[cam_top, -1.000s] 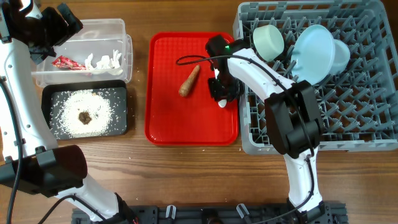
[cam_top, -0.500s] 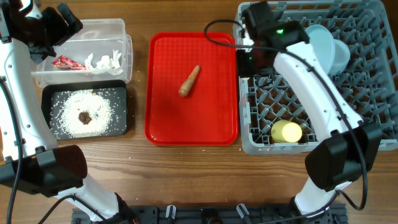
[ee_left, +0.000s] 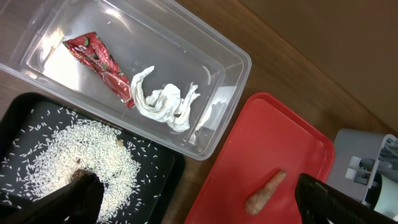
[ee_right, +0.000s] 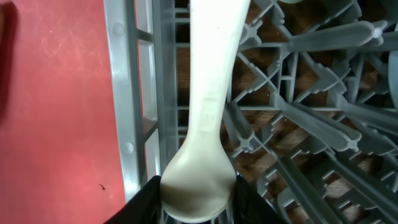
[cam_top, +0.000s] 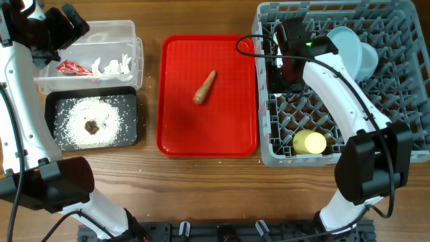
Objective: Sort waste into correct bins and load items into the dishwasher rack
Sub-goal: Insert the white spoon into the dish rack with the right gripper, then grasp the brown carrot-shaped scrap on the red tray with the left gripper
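Observation:
My right gripper (cam_top: 287, 67) (ee_right: 199, 198) is opening on the white spoon (ee_right: 208, 93), letting go of its bowl end just inside the left wall of the grey dishwasher rack (cam_top: 349, 101) (ee_right: 121, 93). The rack holds a yellow cup (cam_top: 309, 142), a pale blue plate (cam_top: 341, 46) and a light blue bowl (cam_top: 367, 60). The green bowl is hidden behind my arm. An orange-brown carrot-like stick (cam_top: 205, 87) (ee_left: 264, 193) lies on the red tray (cam_top: 208, 128). My left gripper (cam_top: 64, 27) (ee_left: 202, 208) is open and empty, high above the bins.
The clear tub (cam_top: 131, 30) (ee_left: 239, 62) holds a red wrapper (cam_top: 69, 67) (ee_left: 93, 53) and white tissue (cam_top: 111, 65) (ee_left: 165, 102). The black tray (cam_top: 131, 138) (ee_left: 165, 177) holds rice (cam_top: 80, 111) (ee_left: 81, 158) and a dark lump (cam_top: 91, 126). Bare wooden table lies in front.
My right gripper has carried the white spoon from the right side of the red tray over the rack's left wall into the rack. The yellow cup has come into view. My left arm has not moved.

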Controlling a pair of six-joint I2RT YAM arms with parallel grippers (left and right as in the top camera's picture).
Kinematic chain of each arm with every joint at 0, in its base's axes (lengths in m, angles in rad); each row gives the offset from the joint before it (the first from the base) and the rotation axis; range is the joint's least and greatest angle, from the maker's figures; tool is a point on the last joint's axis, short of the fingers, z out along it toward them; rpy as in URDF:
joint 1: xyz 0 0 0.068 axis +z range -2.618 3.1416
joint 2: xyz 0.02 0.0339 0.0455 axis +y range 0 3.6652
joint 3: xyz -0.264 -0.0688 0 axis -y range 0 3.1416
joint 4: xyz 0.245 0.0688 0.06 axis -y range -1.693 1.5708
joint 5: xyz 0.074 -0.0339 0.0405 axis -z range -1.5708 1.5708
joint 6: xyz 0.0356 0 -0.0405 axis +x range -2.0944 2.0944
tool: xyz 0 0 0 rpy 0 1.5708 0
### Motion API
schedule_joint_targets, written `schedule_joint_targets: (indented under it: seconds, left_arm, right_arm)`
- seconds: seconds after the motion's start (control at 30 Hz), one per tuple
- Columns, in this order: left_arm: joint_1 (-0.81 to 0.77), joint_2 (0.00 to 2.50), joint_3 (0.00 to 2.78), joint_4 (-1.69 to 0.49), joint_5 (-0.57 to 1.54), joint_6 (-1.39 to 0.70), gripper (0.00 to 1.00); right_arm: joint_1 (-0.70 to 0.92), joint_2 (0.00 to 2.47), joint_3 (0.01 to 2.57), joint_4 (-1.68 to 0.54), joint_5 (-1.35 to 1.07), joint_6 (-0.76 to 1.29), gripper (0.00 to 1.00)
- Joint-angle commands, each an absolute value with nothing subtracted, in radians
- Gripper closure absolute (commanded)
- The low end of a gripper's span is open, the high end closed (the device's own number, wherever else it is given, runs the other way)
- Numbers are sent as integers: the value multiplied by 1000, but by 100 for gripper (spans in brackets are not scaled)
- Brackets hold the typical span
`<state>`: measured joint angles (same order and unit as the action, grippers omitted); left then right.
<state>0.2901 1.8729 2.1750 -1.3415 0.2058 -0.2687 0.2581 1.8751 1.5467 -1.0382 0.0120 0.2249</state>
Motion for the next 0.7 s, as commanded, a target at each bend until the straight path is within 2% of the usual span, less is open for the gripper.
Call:
schedule_joint_targets:
  seconds: [0.0,0.1,0.27,0.33,0.4,0.5,0.57,0.67]
  left_arm:
    - [293,1846,2175,-1340,200,-278,0]
    - [293,1846,2175,-1340,200,-278,0]
    - [293,1846,2175,-1339,200,-278,0]
    - [293,1846,2175,-1340,200,-278,0]
    - [293,1846,2175,-1339,200,-278,0]
    - [293,1846,2175,-1339,200,-278,0]
    - [293,1846,2175,-1330,224,-307,0]
    - [293,1846,2175,-1324,249,-364,0]
  right_arm:
    - [258,1858,1572,-1042,12,210,56]
    - [258,1831,1660,-1092,0,208,42]
    - [259,1639,1708,-1081,-13,209,36]
    - [264,1600,1708,-1026,-94,210,29]
    - [290,1605,1707,-964,-176,216,27]
    - [302,1621,1707,-925,-173,247,22]
    - [301,1616,1707,-920,-151,247,14]
    - [291,1595,1707,-958,-83,247,9]
